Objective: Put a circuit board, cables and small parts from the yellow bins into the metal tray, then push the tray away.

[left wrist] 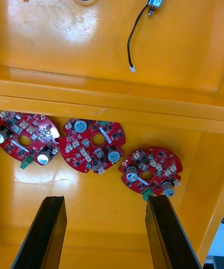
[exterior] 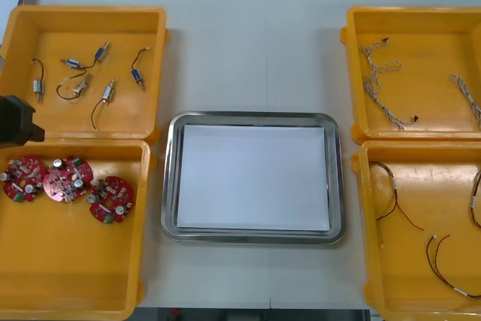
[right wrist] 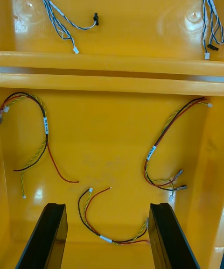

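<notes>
I'm at what looks like an electronics assembly bench, workshop or lab: yellow bins (exterior: 68, 276) sort red boards (exterior: 68, 180), cables (right wrist: 45, 125) and small parts (exterior: 109, 92) around a steel tray (exterior: 255, 116) on a light table (exterior: 248, 43). The boards lie just past my left gripper (left wrist: 105, 200).

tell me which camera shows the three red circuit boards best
The left wrist view: the three circuit boards lie close up beyond the left gripper's open fingers, details clear. The front view shows them smaller, in the near left yellow bin. The right wrist view, over the right gripper's open fingers, faces red and yellow cables.
</notes>
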You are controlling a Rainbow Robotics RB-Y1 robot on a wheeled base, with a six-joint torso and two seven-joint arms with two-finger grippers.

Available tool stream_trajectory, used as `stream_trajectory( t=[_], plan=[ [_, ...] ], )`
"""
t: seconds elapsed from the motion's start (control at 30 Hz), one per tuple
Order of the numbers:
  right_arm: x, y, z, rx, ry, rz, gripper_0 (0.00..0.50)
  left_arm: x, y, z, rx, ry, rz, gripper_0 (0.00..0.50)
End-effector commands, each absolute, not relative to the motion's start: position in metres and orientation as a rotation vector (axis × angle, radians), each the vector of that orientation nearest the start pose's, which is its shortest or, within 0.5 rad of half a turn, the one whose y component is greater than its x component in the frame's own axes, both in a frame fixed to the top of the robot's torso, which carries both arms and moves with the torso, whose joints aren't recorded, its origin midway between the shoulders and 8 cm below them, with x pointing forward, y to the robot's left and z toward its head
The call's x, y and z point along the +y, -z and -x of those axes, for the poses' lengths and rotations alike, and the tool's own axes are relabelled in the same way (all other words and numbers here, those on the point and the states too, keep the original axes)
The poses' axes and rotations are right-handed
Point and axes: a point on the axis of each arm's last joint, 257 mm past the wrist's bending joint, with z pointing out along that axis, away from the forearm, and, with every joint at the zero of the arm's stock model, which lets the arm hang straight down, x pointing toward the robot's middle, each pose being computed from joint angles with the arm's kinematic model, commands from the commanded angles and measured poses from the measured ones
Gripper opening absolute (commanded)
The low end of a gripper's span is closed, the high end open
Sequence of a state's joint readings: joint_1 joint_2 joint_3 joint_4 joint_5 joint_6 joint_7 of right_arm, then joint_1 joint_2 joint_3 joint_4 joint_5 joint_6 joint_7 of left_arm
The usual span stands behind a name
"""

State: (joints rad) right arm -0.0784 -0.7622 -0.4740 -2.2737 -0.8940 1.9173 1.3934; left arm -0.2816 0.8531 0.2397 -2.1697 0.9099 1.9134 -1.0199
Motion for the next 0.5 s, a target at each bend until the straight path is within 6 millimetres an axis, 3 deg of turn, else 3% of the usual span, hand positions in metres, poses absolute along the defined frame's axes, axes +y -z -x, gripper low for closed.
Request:
stream_trajectory(
  t=[0.03,0.5],
  plan=[
    [-0.3878,0.1438,-0.3511,2.602,0.024,0.018,0.500,0.3599,0.1313,-0.3922,2.636,0.020,0.119,0.500],
    [-0.3878,0.1438,-0.3511,2.602,0.024,0.018,0.500,0.3599,0.1313,-0.3922,2.636,0.020,0.119,0.500]
  ],
)
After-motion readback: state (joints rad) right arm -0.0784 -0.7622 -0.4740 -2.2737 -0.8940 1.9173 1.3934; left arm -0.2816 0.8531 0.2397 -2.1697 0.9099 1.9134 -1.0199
